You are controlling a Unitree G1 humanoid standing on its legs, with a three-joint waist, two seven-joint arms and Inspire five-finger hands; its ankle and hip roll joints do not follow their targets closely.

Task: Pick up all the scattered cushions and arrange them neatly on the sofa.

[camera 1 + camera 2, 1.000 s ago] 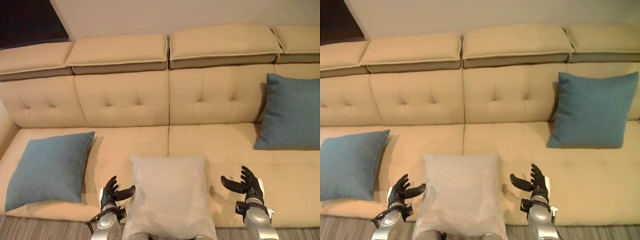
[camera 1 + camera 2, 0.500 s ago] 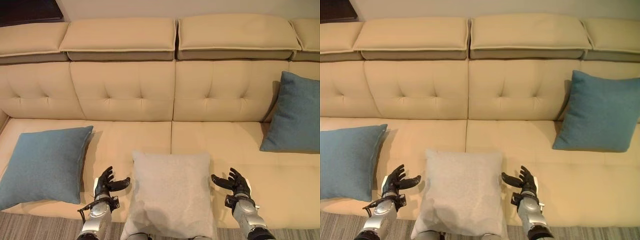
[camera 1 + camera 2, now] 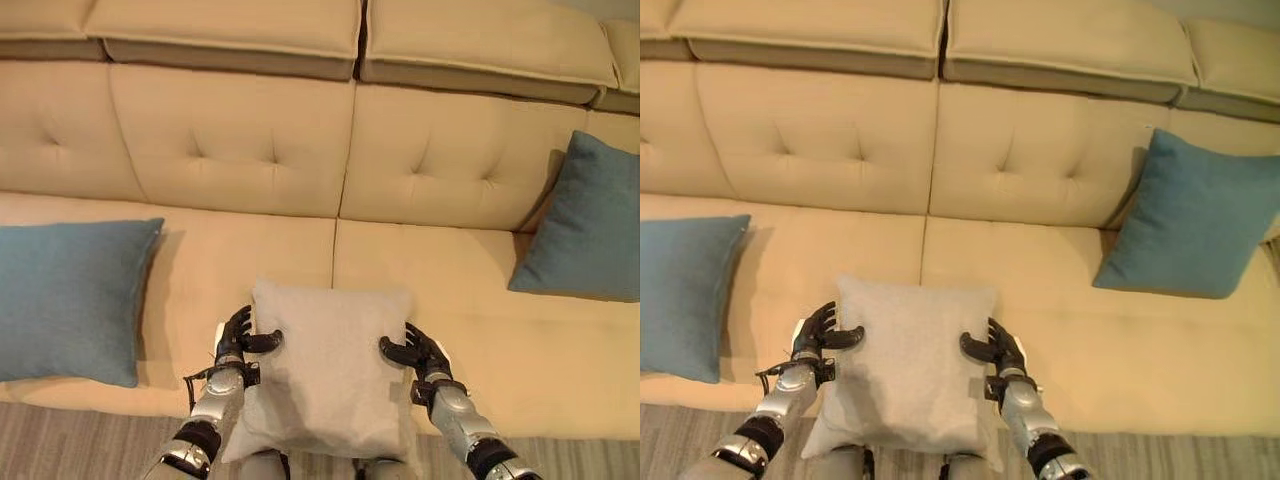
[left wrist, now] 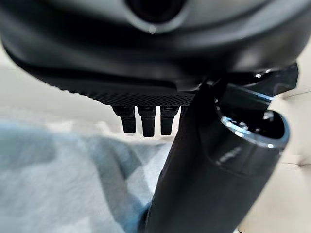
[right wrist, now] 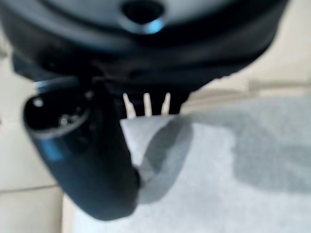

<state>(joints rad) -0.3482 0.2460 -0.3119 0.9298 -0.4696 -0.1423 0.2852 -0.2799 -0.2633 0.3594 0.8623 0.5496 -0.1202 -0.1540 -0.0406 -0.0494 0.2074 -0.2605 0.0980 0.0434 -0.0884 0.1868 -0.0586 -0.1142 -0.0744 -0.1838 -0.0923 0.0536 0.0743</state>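
Right now, going left to right: teal cushion (image 3: 70,298) lies flat on the sofa (image 3: 230,150) seat at far left. Left hand (image 3: 238,340) has its thumb hooked over the left edge of the grey cushion (image 3: 325,375), fingers open beside that edge, not yet pinching the cloth. Grey cushion sits at the seat's front edge, lower part hanging past it. Right hand (image 3: 418,352) is open at the right edge the same way, thumb on top. Second teal cushion (image 3: 585,225) leans on the backrest at far right.

Risks: both hands are still open, on soft edges only, so cloth could slip out on lifting. Uneven pull would tilt or fold it. If dropped, it likely slides off the front onto the floor (image 3: 80,450).
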